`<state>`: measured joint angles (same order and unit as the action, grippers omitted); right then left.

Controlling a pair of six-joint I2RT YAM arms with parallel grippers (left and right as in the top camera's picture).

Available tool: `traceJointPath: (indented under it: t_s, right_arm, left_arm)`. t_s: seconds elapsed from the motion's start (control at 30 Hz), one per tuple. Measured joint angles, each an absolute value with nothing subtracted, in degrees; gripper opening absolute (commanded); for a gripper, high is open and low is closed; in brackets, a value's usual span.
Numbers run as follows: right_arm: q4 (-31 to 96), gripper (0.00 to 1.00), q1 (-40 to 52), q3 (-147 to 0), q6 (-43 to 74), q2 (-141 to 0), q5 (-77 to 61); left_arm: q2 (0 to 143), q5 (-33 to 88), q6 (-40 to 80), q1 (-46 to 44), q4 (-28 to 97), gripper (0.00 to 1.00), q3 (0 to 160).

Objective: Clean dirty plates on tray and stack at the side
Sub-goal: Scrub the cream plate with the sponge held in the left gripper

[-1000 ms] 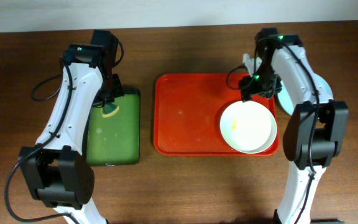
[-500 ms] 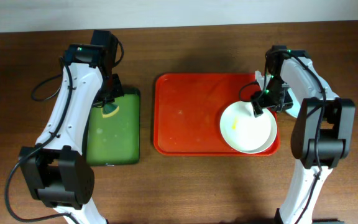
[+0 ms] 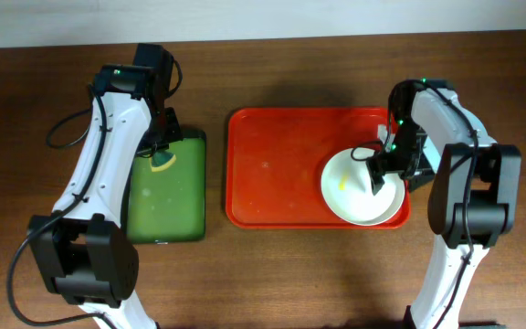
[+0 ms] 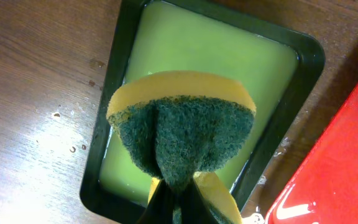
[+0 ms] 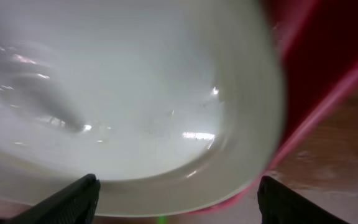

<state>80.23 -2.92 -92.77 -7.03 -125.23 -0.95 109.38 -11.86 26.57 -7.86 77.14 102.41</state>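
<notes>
- One red tray [image 3: 272, 164] lies on the desk [image 3: 272, 274], with its long axis running left to right in the overhead view.
- One white plate [image 3: 354, 196] is in plain view. It sits face up inside the red tray, in the near right corner, with its edge against the right rim.
- The plate is round, so it has no long axis. It carries one small yellow smear [image 3: 343, 183] left of its middle.
- One green tray [image 3: 167, 206] with a black rim stands apart from the red tray on its left, with its long axis running front to back.
- One sponge [image 4: 182, 134], yellow with a dark green scouring face, is pinched in the closed left pincer [image 4: 174, 196]. It hangs over the green tray's far end.
- The right pincer [image 3: 379, 175] hangs over the right part of the plate, just inside the red tray's right rim. Its fingers [image 5: 67, 202] are spread wide, with nothing gripped.
- In the right wrist view the plate is blurred and cut off on the left and at the top. Only a strip of the red tray shows beyond it.
- The right arm [image 3: 446, 119] covers the desk just right of the red tray, so what lies there cannot be made out.
</notes>
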Motion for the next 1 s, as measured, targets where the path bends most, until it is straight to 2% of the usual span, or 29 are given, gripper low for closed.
traceJointPath:
  t_s: [0.07,0.1,0.13,0.17,0.3,0.37,0.43,0.5,0.57,0.63,0.7,0.73,0.9,1.0]
  right_arm:
    - [79.2,0.73,-2.9,-90.3,-6.0,-124.4,-0.5]
    - [78.8,0.66,-2.9,-89.7,-5.8,-124.0,-0.6]
    - [78.4,0.55,-2.9,-89.6,-5.7,-123.9,-1.5]
    - [76.1,0.52,-3.0,-89.1,-5.8,-124.0,-3.6]
    - [73.4,0.48,-3.0,-88.9,-5.8,-124.0,-12.2]
    - [70.3,0.48,-3.0,-88.9,-5.3,-124.0,-13.0]
    - [68.2,0.47,-3.0,-88.9,-0.1,-123.8,-11.0]
    - [68.6,0.42,-3.0,-88.9,2.9,-123.7,-10.2]
    - [70.0,0.33,-3.0,-88.8,3.8,-123.8,-9.3]
    - [70.2,0.31,-3.0,-88.8,4.5,-123.8,-8.9]
    - [70.2,0.07,-3.0,-88.8,4.5,-123.8,-9.0]
    - [69.6,0.04,-3.0,-88.8,4.6,-123.8,-9.2]
    - [65.3,0.04,-0.5,-88.8,8.7,-123.5,-13.7]
    - [59.9,0.04,6.9,-88.9,9.5,-123.2,-14.2]
  left_arm:
    - [109.4,-11.8,26.6,-7.9,77.0,0.0,102.4]
    - [109.4,-11.8,26.6,-7.9,76.8,0.0,102.4]
    - [109.4,-11.8,26.6,-7.9,76.7,0.0,102.4]
    - [109.4,-11.8,26.6,-7.9,76.7,0.0,102.4]
    - [109.4,-10.9,26.6,-7.9,76.7,0.0,102.3]
    - [109.4,-10.9,26.6,-7.9,76.7,0.0,102.3]
    - [109.4,-10.5,26.5,-7.9,76.7,0.0,102.3]
    - [109.4,-8.0,24.6,-7.9,76.0,0.0,102.3]
    - [109.4,-5.6,22.8,-7.9,75.5,0.0,102.3]
    - [109.4,-1.8,20.5,-7.9,74.4,0.0,102.3]
    - [109.4,3.7,17.6,-7.9,73.2,0.0,101.4]
    - [109.4,5.6,17.0,-7.9,72.2,0.0,100.4]
    - [109.4,18.1,13.6,-9.9,63.7,0.0,95.8]
    - [109.4,20.9,14.4,-14.7,56.3,0.0,92.2]
